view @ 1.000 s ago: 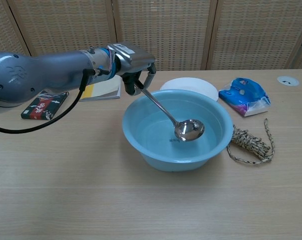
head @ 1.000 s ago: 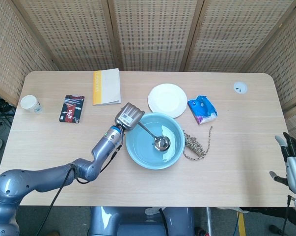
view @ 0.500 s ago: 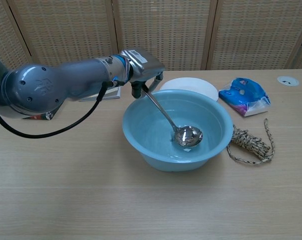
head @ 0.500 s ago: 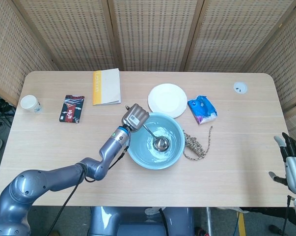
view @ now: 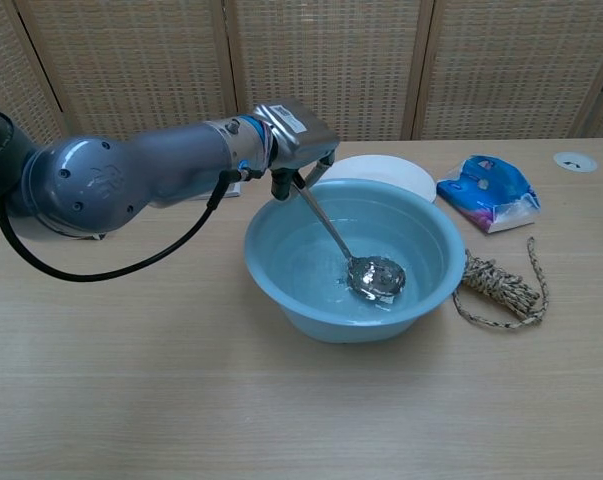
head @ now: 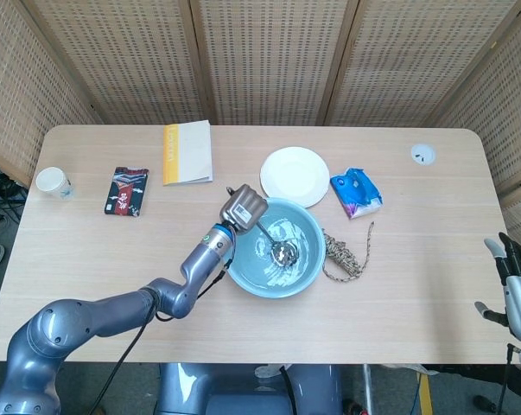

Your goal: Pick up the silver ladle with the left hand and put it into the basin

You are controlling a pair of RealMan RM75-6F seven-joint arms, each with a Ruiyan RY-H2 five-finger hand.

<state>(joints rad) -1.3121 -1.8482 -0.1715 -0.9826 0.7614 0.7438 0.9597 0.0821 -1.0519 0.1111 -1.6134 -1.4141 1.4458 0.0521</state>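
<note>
The light blue basin [head: 308, 226] [view: 281, 285] stands at the table's middle. The silver ladle [head: 282, 252] [view: 375, 277] has its bowl resting on the basin floor and its handle slanting up to the far-left rim. My left hand [head: 244, 207] [view: 296, 134] holds the top of that handle above the basin's left rim, fingers curled around it. My right hand [head: 518, 290] hangs off the table's right edge in the head view, fingers apart, holding nothing.
A white plate [head: 295, 175] lies just behind the basin, a blue packet [head: 356, 192] to its right, a coil of rope [head: 344, 255] beside the basin's right side. A booklet [head: 187, 152], a dark packet [head: 126, 190] and a paper cup [head: 52, 182] sit at the left.
My left hand has shifted right over the basin's left rim, and the ladle's bowl has come down onto the basin floor. The right hand has not moved.
</note>
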